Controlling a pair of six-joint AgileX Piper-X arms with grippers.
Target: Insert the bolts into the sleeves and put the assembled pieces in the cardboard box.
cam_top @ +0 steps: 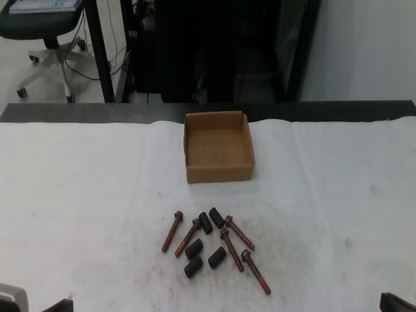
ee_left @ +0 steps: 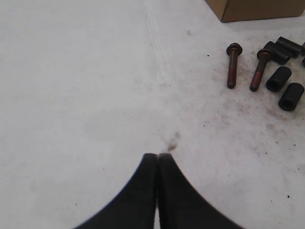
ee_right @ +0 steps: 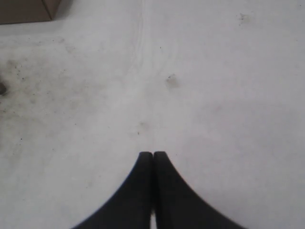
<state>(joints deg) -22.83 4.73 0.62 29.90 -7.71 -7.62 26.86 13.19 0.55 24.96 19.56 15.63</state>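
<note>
Several copper-coloured bolts and several short black sleeves lie loose in a cluster on the white cloth, in front of the open cardboard box. No bolt sits inside a sleeve, and the box holds nothing. My left gripper is shut with nothing in it, low over bare cloth to the left of the cluster. In the left wrist view, two bolts and sleeves lie ahead of it, near a corner of the box. My right gripper is also shut with nothing in it, over bare cloth to the right of the cluster.
A white cloth covers the bench and has dark smudges around the parts. The bench's dark far edge runs behind the box. An office chair and dark frames stand on the floor beyond. The right wrist view catches a corner of the box.
</note>
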